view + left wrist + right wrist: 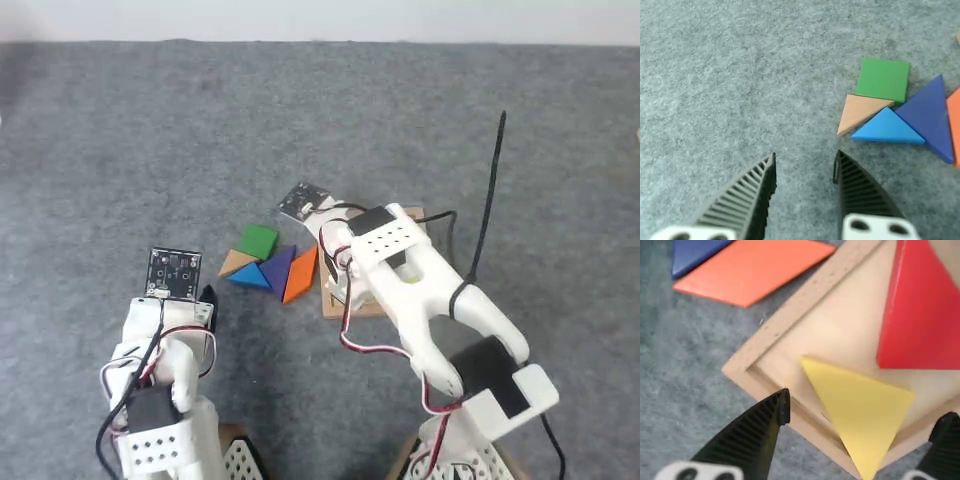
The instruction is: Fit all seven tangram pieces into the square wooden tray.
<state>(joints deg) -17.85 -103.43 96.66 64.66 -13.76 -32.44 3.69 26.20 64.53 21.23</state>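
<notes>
We count five flat pieces (pixel 270 265) on carpet (pixel 150 130), red triangle (pixel 922 315) and yellow triangle (pixel 860 410) in wooden tray (pixel 790 320). Left gripper (pixel 805 167), right gripper (pixel 867 410): both agape.

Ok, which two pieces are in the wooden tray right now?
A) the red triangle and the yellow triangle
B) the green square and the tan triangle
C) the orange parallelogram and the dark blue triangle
A: the right wrist view shows the red triangle and the yellow triangle lying in the tray, the yellow one partly over the rim.
</notes>
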